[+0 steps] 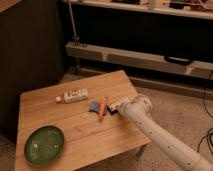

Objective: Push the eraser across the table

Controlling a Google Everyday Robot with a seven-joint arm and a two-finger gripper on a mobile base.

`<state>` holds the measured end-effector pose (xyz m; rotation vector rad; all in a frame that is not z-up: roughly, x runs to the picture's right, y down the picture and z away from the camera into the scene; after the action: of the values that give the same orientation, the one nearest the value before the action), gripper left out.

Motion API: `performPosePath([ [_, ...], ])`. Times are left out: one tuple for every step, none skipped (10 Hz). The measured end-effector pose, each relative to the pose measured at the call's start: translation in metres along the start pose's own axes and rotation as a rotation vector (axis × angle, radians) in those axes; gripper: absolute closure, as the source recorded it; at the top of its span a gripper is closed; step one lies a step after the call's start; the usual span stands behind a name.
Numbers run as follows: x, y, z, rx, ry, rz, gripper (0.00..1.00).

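My long white arm (pixel 165 137) reached in from the near right corner, low over the worktop (pixel 80 130). I kept it low so I could push and not lift. My gripper (pixel 118 105) was at the right side of the worktop, with its fingers pressed together, pinching nothing. Closed fingers made one blunt tip, good for shoving. The eraser (pixel 113 107) lay flat right at that tip, mostly hidden by it, so I could not tell if we were touching. I think the push had only just begun. Just past the eraser lay a thin orange stick (pixel 102 107) and a small blue piece (pixel 93 106), right in the way. A green plate (pixel 45 145) sat at the near left. Farther back lay a white bottle (pixel 73 95) on its side.
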<state>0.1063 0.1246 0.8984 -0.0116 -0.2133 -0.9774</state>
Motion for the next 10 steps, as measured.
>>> performPosePath([
  [0.002, -0.004, 0.003, 0.000, 0.017, -0.003, 1.00],
  [0.004, -0.008, 0.007, 0.001, 0.029, -0.007, 1.00],
  [0.007, -0.018, 0.015, 0.002, 0.040, -0.013, 1.00],
  [0.008, -0.025, 0.019, 0.003, 0.047, -0.018, 1.00],
  [0.011, -0.033, 0.025, 0.003, 0.056, -0.027, 1.00],
  [0.014, -0.036, 0.028, 0.002, 0.063, -0.030, 1.00],
  [0.017, -0.040, 0.030, -0.001, 0.071, -0.035, 1.00],
  [0.021, -0.042, 0.034, -0.005, 0.080, -0.036, 1.00],
  [0.026, -0.044, 0.037, -0.010, 0.093, -0.035, 1.00],
  [0.032, -0.046, 0.040, -0.015, 0.109, -0.032, 1.00],
])
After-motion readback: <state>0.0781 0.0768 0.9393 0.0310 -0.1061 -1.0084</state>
